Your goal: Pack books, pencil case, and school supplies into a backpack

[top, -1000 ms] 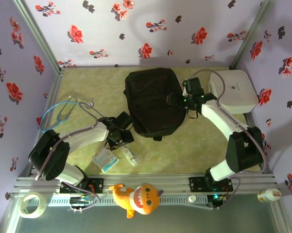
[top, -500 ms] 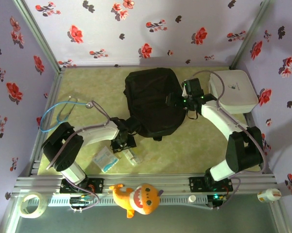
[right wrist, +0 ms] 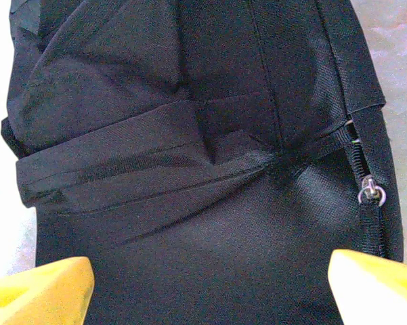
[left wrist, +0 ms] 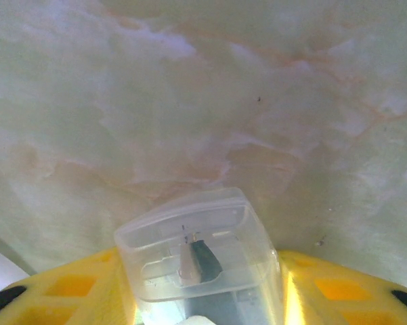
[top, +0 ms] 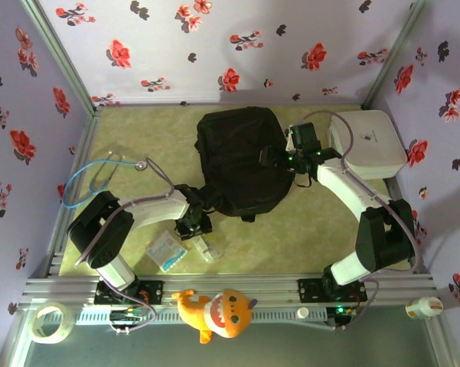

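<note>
Setting: Lilac walls printed with red and black flowers close in on three sides of your pale, marbled green table.
Backpack: the black backpack lies flat at mid-table with its rounded end toward the front edge. In the right wrist view its fabric is creased, and a metal zipper pull sits on its right edge.
Pencil case: the clear pencil case lies on the table near the front edge, well short of the backpack and just right of a flat pale packet.
Left hand: your left hand is low over the case. In its wrist view the yellow fingers flank the case closely on both sides, but you cannot tell whether they press it yet.
Right hand: your right hand hangs over the backpack's right side, its fingers spread wide with nothing between them but the fabric below.
Surroundings: you have a white rounded box at the far right and a blue stethoscope at the left. An orange plush toy and a tape roll sit on the front rail.
</note>
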Available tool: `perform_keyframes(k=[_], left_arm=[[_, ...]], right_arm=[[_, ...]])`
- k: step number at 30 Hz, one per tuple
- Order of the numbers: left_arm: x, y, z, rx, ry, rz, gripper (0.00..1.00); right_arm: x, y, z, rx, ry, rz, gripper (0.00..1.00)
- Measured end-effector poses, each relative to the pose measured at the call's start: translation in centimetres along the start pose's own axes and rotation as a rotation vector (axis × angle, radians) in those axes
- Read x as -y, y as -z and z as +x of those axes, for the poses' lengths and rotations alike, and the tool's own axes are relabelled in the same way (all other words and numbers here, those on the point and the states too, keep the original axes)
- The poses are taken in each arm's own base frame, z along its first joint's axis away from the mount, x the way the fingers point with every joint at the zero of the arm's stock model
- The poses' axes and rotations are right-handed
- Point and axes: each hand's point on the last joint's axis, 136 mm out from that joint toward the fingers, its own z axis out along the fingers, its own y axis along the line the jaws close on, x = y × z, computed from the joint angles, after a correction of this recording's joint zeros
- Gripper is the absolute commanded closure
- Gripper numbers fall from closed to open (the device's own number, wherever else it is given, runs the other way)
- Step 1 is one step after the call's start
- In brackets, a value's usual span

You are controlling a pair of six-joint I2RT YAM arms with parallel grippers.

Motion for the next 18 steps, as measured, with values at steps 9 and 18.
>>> perform_keyframes(k=[9,18], left_arm=[[-0.2,1.9,-1.9,0.053,0.003,0.058,0.51],[-0.6,6.3,-6.9,0.123,0.057,0.256,0.53]], right_arm=[[-0.7,0.0,0.1,-0.006,-0.013,-0.041,0.10],[-6.9,-0.4,4.2,-0.089,0.043,-0.242,0.10]])
